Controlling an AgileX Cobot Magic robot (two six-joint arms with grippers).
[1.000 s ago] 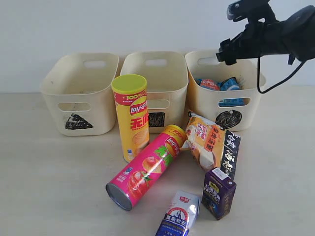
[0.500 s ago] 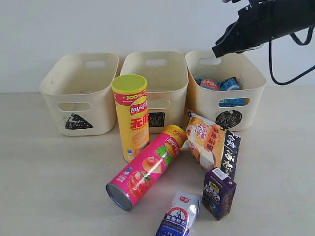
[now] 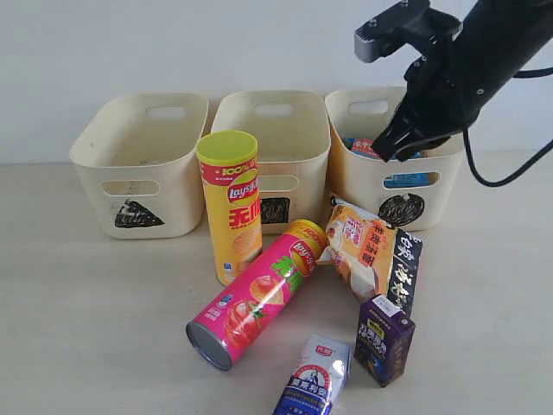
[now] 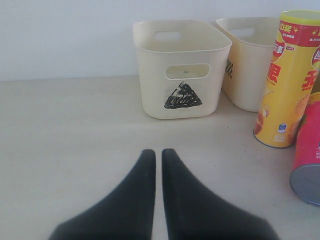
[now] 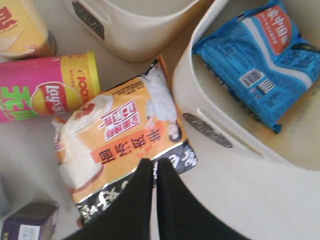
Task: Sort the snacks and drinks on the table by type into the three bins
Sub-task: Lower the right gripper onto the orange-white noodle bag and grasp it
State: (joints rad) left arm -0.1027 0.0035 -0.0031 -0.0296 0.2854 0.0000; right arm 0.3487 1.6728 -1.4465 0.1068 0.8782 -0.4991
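Observation:
My right gripper (image 3: pixel 386 147) (image 5: pixel 154 164) hangs shut and empty over the front rim of the circle bin (image 3: pixel 432 203), above the orange foil packet (image 3: pixel 367 249) (image 5: pixel 120 140). Blue packets (image 3: pixel 393 149) (image 5: pixel 260 55) lie inside that bin. The yellow Lay's tube (image 3: pixel 231 206) stands upright. The pink tube (image 3: pixel 259 294) (image 5: pixel 50 85) lies on its side on the table (image 3: pixel 86 311). In front are the purple carton (image 3: pixel 384 339) (image 5: pixel 27 220) and the white-and-blue carton (image 3: pixel 314 379). My left gripper (image 4: pixel 156 154) is shut, well above bare table near the triangle bin (image 4: pixel 182 67).
The triangle bin (image 3: pixel 143 164) and the square bin (image 3: pixel 289 138) stand side by side at the back with nothing showing inside. A pale wall rises behind the bins. The right arm's cable (image 3: pixel 510 173) loops beside the circle bin.
The right arm has moved across from above the circle bin to just over its front rim. The objects on the table have not moved.

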